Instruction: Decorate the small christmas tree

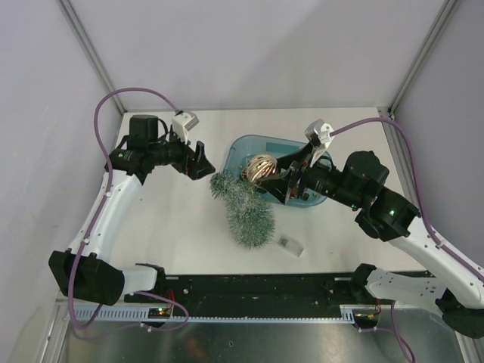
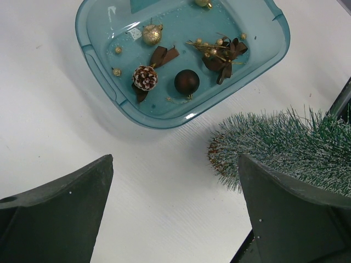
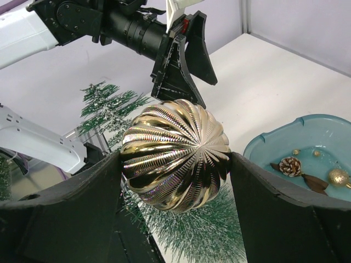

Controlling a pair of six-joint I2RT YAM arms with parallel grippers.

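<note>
We see the small christmas tree (image 1: pixel 243 208) standing upright on the white table (image 1: pixel 174 227), just beside the near edge of the teal tub (image 1: pixel 240 147). It is close to the tub's corner. Its frosted green bristles are plain in the left wrist view. The right claw (image 1: pixel 272 178) pinches a ribbed gold ball (image 1: pixel 261 169) between its two fingers – the wrist camera shows each black finger pressed flat against a side of the ball. From above, the ball sits over the tub's near-left rim, right next to the tree, though we cannot tell whether they touch. The left claw (image 1: pixel 198 161) is spread wide with nothing between its fingers. It hangs over bare table to the left of the tub and the tree, pointing toward them. Inside the tub we make out a frosted pinecone (image 2: pixel 145 78), a dark brown ball (image 2: pixel 186 81), a small gold glitter ball (image 2: pixel 152 34) and a brown bow with gold berries (image 2: pixel 222 52), each lying apart from the others on the tub floor. A small clear piece (image 1: pixel 290 244) lies on the table near the tree – we cannot tell what it is.
</note>
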